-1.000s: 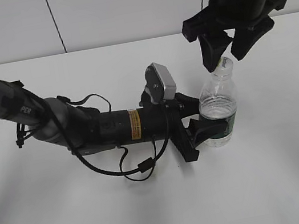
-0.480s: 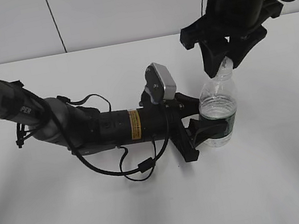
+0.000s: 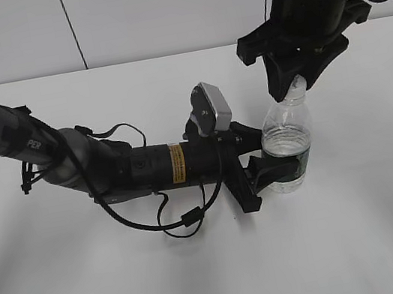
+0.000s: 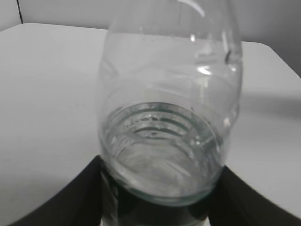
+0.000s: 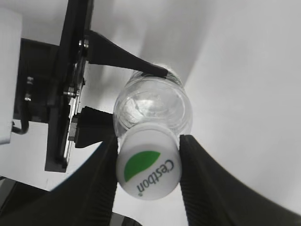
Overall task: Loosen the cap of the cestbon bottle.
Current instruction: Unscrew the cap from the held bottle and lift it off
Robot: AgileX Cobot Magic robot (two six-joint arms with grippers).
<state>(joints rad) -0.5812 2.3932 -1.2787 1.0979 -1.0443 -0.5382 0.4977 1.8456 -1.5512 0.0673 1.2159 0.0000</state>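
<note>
The cestbon bottle [image 3: 287,138] stands upright on the white table, clear with a dark green label band low down. My left gripper [image 3: 280,170] is shut on its lower body; the left wrist view shows the bottle [image 4: 167,122] filling the frame between the dark jaws [image 4: 160,207]. The white cap [image 5: 148,168] with its green mark sits on the bottle's neck. My right gripper [image 5: 148,169] comes from above and is shut on the cap, both fingers touching its sides. In the exterior view the right gripper [image 3: 295,84] hides most of the cap.
The left arm [image 3: 108,166] lies low across the table from the left, with loose cables beside it. The white table [image 3: 392,219] extends around the bottle. A pale wall with a dark vertical seam [image 3: 70,28] rises behind the table.
The right gripper came down over the bottle's top and closed on the cap; one second ago its fingers were spread above it. The left arm and bottle have stayed put.
</note>
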